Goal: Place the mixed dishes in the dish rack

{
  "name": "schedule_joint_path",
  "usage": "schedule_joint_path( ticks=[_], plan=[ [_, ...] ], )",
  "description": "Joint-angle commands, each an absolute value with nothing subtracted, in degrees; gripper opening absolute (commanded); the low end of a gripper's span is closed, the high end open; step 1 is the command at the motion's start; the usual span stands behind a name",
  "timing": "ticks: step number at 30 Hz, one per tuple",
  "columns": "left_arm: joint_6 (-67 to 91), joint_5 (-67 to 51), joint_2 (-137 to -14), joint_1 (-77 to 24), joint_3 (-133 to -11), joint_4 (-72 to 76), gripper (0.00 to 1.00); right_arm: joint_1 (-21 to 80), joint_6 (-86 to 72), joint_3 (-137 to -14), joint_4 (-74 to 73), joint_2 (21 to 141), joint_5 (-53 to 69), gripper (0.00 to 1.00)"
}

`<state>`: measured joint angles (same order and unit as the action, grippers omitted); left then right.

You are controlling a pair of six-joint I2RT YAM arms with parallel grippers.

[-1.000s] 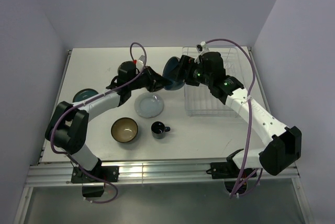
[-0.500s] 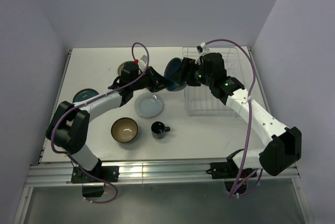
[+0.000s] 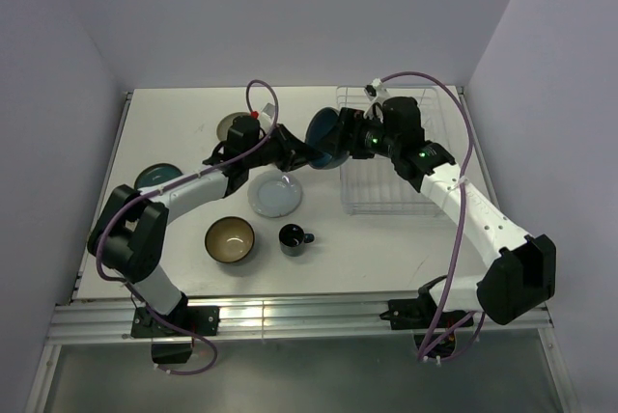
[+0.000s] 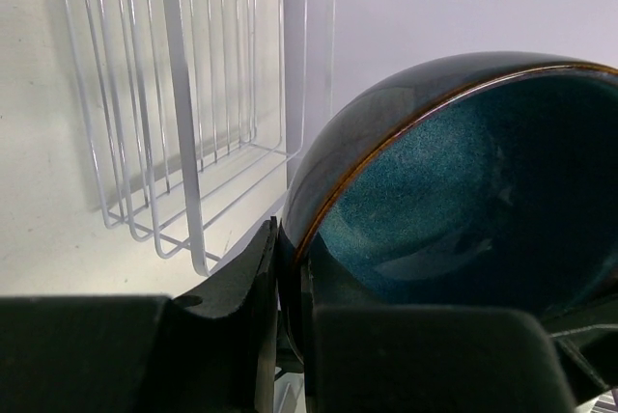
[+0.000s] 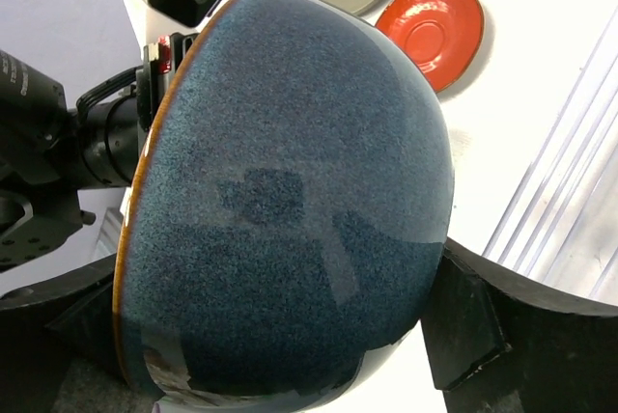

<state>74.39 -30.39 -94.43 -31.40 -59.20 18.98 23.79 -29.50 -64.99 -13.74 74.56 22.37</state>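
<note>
Nudged nearer the dish rack [image 3: 386,197], the teal-blue bowl [image 3: 323,135] hangs rim-pinched by the left gripper [image 4: 290,278], the right gripper [image 3: 348,140] straddling it, grip unclear.

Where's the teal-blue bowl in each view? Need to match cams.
Top external: teal-blue bowl upper centre, tipped on edge, just left of the dish rack.
Left wrist: fills the right half, inside facing the camera.
Right wrist: fills the centre, outside facing the camera.
Shared landmark: dish rack, upper left and right edge.
</note>
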Motion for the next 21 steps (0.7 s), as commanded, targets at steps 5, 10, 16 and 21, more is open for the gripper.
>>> schedule_joint_path(
  ticks=[5, 10, 16, 21],
  plan=[
    [75.4, -34.5, -93.8, -33.7, -63.2, 26.5, 0.0, 22.7, -30.3, -64.7, -6.0, 72.3, 26.8, 0.8],
    [75.7, -34.5, -94.0, -34.3, -63.4, 27.0, 0.01, 22.3, -30.8, -64.5, -5.4, 72.7, 27.6, 0.63],
    [76.3, -34.6, -94.2, -35.0, -63.3, 27.9, 0.03, 21.6, -31.4, -64.2, -4.6, 73.2, 28.7, 0.36],
    [76.3, -34.5, -94.3, -35.3, -63.1, 28.1, 0.07, 20.5, -31.9, -63.6, -4.0, 73.0, 29.2, 0.24]
  ],
)
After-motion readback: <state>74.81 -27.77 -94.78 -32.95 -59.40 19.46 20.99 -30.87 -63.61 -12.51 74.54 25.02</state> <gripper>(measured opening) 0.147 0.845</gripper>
